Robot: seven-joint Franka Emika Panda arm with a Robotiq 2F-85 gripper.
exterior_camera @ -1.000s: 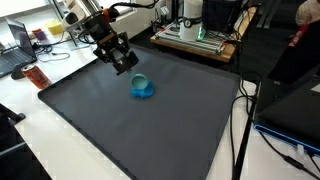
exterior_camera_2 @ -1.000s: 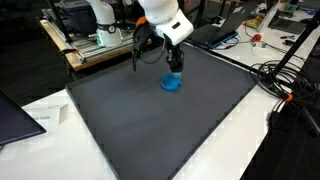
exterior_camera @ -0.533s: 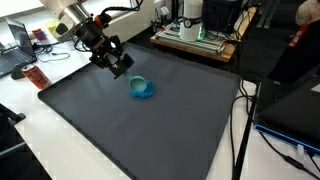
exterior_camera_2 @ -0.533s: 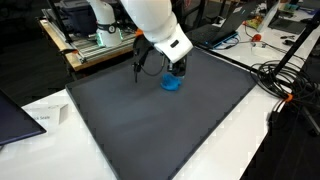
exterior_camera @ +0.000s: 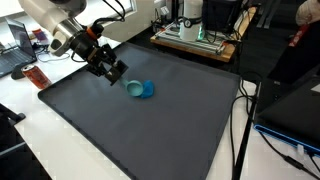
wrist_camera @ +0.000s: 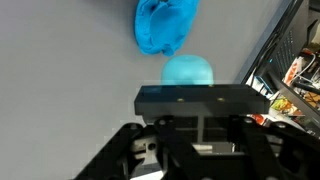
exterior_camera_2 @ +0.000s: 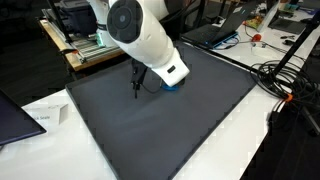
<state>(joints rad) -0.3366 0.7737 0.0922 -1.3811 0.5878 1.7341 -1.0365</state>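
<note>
A crumpled dark blue thing (wrist_camera: 165, 25) lies on the grey mat (exterior_camera: 160, 130), with a pale cyan rounded piece (wrist_camera: 187, 70) right beside it. The blue thing sits just ahead of my gripper (wrist_camera: 202, 105) in the wrist view. The jaws stand shut on the pale cyan piece. In an exterior view the gripper (exterior_camera: 116, 72) hangs low over the mat, just left of the blue thing (exterior_camera: 147, 90) and apart from it. From the opposite side the white arm (exterior_camera_2: 140, 35) hides the gripper, and only an edge of the blue thing (exterior_camera_2: 172, 86) shows.
The mat (exterior_camera_2: 150, 130) covers most of the white table. A machine on a wooden board (exterior_camera: 195, 30) stands behind it. A red can (exterior_camera: 35, 76) lies off the mat's left corner. Cables (exterior_camera: 240, 120) run along one side, and a laptop (exterior_camera_2: 15, 115) sits near another corner.
The arm has shifted a little away from the blue thing and lowered toward the mat. The jaws stayed closed on the pale cyan piece and the blue thing has not moved.
</note>
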